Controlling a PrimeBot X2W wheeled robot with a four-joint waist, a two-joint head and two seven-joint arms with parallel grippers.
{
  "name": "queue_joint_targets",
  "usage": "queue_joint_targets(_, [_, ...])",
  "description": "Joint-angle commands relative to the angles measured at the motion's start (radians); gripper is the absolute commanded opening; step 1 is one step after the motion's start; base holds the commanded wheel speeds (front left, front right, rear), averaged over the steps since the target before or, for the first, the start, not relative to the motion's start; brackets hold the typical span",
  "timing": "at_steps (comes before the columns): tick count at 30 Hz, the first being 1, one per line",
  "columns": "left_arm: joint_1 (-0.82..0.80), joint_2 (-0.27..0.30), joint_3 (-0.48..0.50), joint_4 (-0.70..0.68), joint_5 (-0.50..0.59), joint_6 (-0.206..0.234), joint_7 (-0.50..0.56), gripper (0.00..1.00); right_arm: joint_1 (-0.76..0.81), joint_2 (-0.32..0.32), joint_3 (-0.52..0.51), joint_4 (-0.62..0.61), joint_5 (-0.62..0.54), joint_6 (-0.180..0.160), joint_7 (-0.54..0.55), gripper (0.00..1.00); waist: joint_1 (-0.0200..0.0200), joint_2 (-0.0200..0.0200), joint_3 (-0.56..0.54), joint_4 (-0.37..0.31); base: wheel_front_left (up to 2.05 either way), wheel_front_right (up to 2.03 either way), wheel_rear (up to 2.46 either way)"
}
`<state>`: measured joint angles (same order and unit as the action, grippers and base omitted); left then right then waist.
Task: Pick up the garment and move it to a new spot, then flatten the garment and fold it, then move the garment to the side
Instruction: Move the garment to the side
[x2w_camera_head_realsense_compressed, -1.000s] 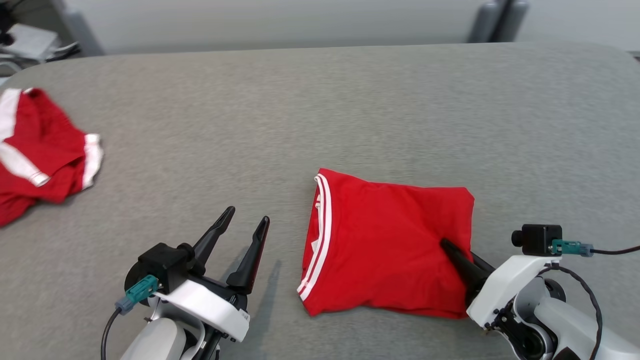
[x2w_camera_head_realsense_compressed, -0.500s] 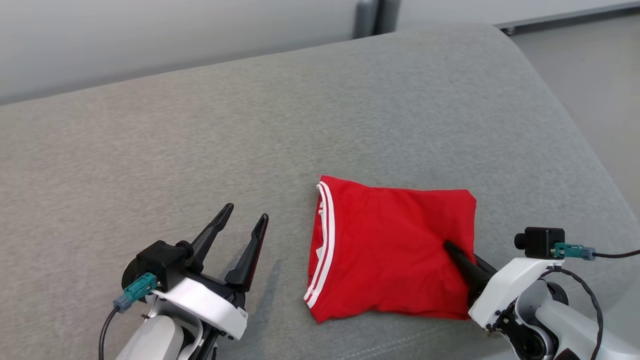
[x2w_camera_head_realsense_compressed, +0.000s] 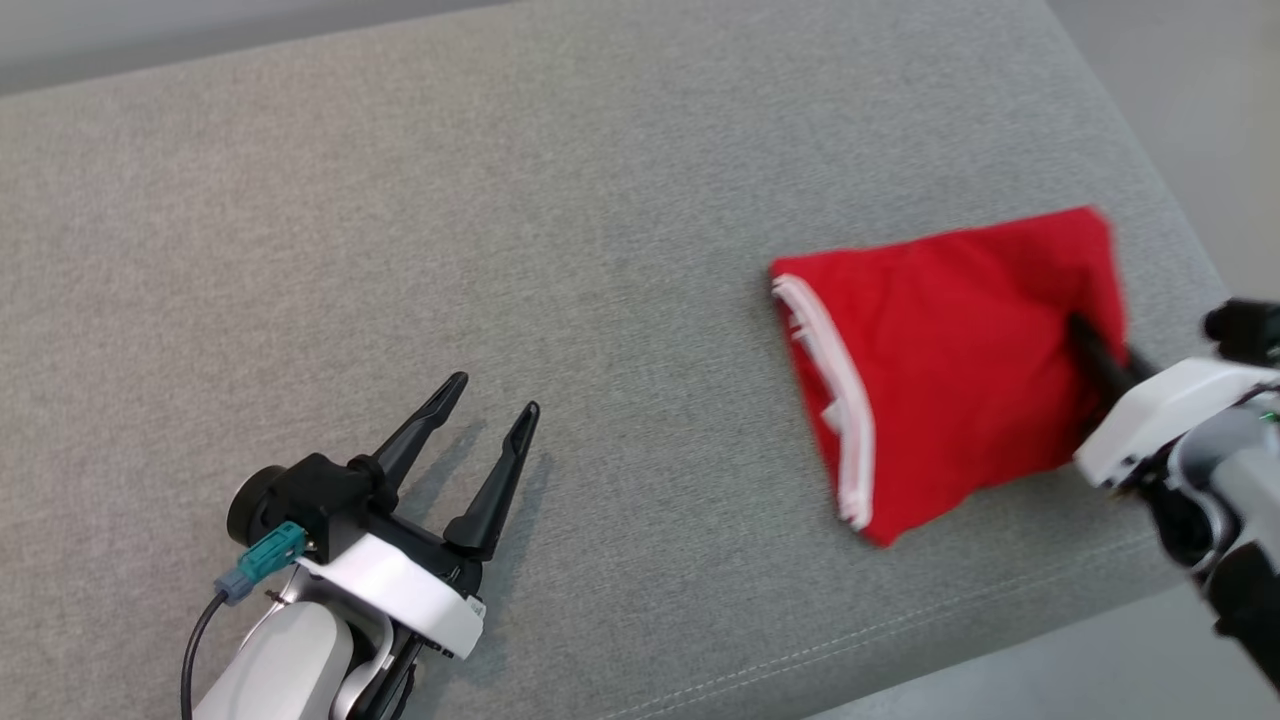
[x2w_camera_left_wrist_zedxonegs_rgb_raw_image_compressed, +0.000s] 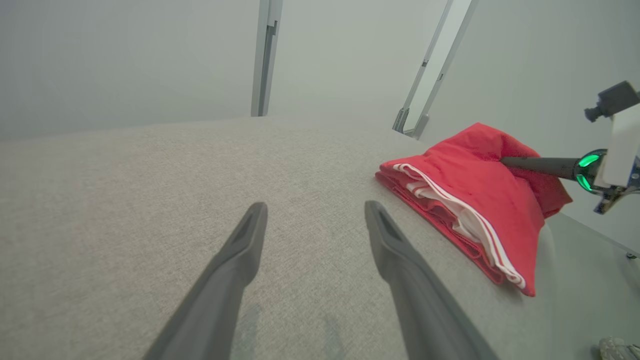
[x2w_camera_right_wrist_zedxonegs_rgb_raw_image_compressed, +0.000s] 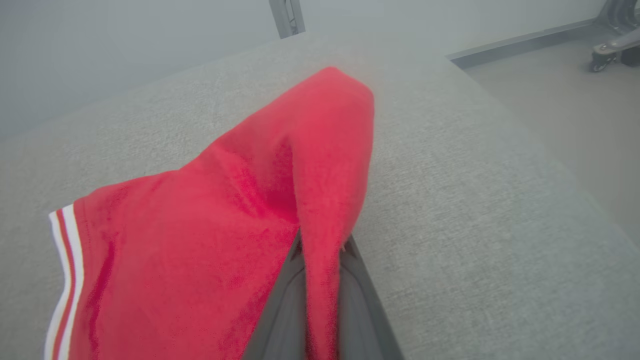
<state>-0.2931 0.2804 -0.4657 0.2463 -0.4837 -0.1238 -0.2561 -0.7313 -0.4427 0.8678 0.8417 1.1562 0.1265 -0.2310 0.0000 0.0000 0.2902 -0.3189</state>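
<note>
Fingers (x2w_camera_right_wrist_zedxonegs_rgb_raw_image_compressed: 280, 310) of the right gripper (x2w_camera_head_realsense_compressed: 1088, 340) pinch a raised ridge of the folded red garment (x2w_camera_head_realsense_compressed: 950, 350), which lies near the right edge of the grey table (x2w_camera_head_realsense_compressed: 500, 200). The cloth looks soft and light, and its layers may slide apart, so grip through all folds. Over the table's near-left part, the left gripper (x2w_camera_head_realsense_compressed: 492, 395) hovers, spread wide and empty.

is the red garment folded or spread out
Folded: the red garment is a compact layered bundle, its white-striped edges stacked along one side.
</note>
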Motion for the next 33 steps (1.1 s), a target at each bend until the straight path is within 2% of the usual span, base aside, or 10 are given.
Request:
queue_joint_targets(1, [-0.044,0.027,0.022,-0.035,0.004,-0.007,-0.006,1.00,-0.025,-0.026,-0.026,0.042,-0.014,0.004,-0.023,0.00,0.0000,0.0000,0.024,0.019,0.00,0.00,0.00])
queue_joint_targets(7, [-0.068,0.054,-0.022,-0.062,-0.001,-0.007,-0.006,1.00,-0.140,-0.038,-0.094,0.247,-0.088,0.004,-0.030,0.00,0.0000,0.0000,0.069,0.069,0.00,0.00,0.00])
queue_joint_targets(20, [-0.102,0.081,-0.063,-0.079,-0.003,-0.007,-0.006,1.00,-0.271,-0.055,-0.177,0.429,-0.159,0.004,-0.025,0.00,0.0000,0.0000,0.123,0.119,0.00,0.00,0.00])
queue_joint_targets(21, [-0.105,0.081,-0.067,-0.079,-0.003,-0.007,-0.006,1.00,-0.271,-0.053,-0.180,0.436,-0.160,0.004,-0.018,0.36,0.0000,0.0000,0.125,0.121,0.00,0.00,0.00])
queue_joint_targets(22, [-0.107,0.079,-0.070,-0.078,-0.003,-0.007,-0.006,1.00,-0.269,-0.052,-0.180,0.440,-0.164,0.004,-0.010,0.78,0.0000,0.0000,0.125,0.124,0.00,0.00,0.00])
queue_joint_targets(23, [-0.109,0.077,-0.073,-0.076,-0.004,-0.007,-0.006,1.00,-0.265,-0.050,-0.185,0.443,-0.163,0.004,-0.006,1.00,0.0000,0.0000,0.124,0.128,0.00,0.00,0.00])
queue_joint_targets(33, [-0.090,0.034,-0.027,-0.058,-0.004,-0.007,-0.006,1.00,-0.265,-0.117,-0.246,0.431,-0.237,0.004,-0.030,1.00,0.0000,0.0000,0.053,0.143,0.00,0.00,0.00])
